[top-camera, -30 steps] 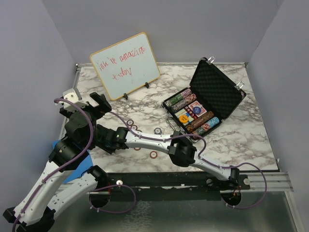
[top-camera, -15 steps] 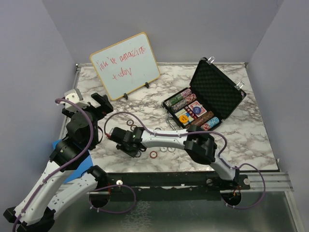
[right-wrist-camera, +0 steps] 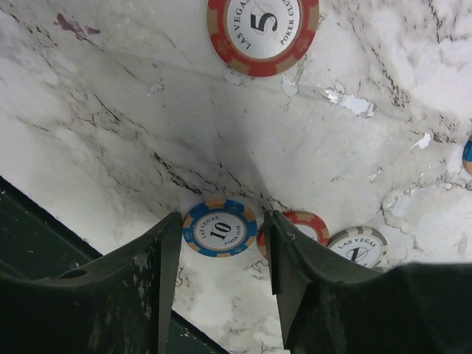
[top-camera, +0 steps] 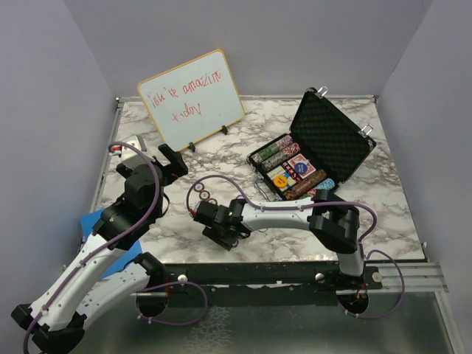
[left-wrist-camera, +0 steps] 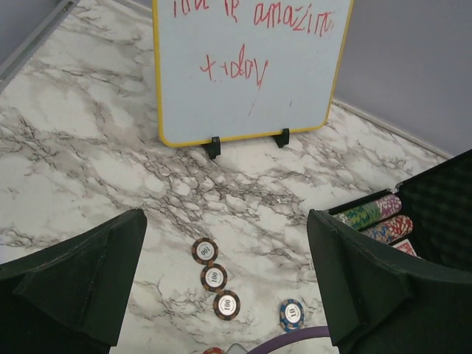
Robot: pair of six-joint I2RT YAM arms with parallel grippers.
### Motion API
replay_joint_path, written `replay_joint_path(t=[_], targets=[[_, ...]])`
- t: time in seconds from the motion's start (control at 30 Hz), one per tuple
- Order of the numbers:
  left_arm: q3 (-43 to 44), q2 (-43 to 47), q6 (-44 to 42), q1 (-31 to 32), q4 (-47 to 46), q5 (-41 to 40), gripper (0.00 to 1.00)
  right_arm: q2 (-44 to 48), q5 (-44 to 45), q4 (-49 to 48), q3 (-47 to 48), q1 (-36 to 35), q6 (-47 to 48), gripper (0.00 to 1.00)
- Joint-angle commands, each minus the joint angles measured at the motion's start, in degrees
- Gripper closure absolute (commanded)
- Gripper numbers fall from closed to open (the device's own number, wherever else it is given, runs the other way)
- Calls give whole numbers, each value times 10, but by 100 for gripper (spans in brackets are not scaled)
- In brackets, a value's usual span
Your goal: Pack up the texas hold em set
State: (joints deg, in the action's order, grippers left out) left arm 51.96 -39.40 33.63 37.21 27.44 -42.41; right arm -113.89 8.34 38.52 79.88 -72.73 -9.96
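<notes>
Marbled bench (top-camera: 383, 214): the right end effector (right-wrist-camera: 221, 221) has drawn back toward the briefcase (top-camera: 335, 140), spread astride a blue "LAS VEGAS POKER CLUB" 10 chip (right-wrist-camera: 220, 229) lying loose left of it. The open briefcase holds chip rows (top-camera: 276, 151), red decks (top-camera: 301, 166), an orange disc (top-camera: 279, 181). Left end effector (left-wrist-camera: 225, 221) gapes wide.

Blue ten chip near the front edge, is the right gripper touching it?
Cannot tell. The right wrist view shows the blue ten chip between the right gripper's fingers, its left rim meeting one finger's outline, but the finger's height above it is unclear.
</notes>
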Motion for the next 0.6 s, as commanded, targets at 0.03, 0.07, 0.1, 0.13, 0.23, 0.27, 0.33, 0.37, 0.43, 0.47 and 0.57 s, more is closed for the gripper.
replay_joint_path(t=[0.03, 0.07, 0.1, 0.13, 0.23, 0.27, 0.33, 0.37, 0.43, 0.47, 0.57], targets=[[-10, -19, 1, 0, -32, 17, 1, 3, 14, 3, -21, 6, 0, 44], [-12, -22, -4, 0, -38, 11, 1, 1, 6, 4, -19, 7, 5, 43], [-14, -25, -10, -1, -42, 6, 1, 1, -4, 8, -17, 7, 12, 41], [-16, -28, -15, 0, -46, 2, 1, 0, -16, 11, -17, 7, 19, 40], [-27, -31, -29, 0, -57, -10, 1, -2, -56, 11, -21, 7, 41, 38], [-32, -30, -32, 0, -61, -14, 1, -6, -63, 14, -20, 6, 47, 39], [-42, -27, -36, 0, -68, -19, 1, -20, -65, 31, -10, 7, 52, 39], [-45, -26, -38, -1, -70, -20, 1, -27, -66, 39, -6, 6, 51, 40], [-52, -23, -40, 0, -75, -22, 1, -36, -74, 51, -3, 7, 52, 41], [-54, -22, -42, 0, -78, -24, 1, -37, -78, 54, -5, 7, 53, 42], [-58, -20, -50, 0, -82, -31, 1, -29, -79, 42, -22, 7, 69, 42]])
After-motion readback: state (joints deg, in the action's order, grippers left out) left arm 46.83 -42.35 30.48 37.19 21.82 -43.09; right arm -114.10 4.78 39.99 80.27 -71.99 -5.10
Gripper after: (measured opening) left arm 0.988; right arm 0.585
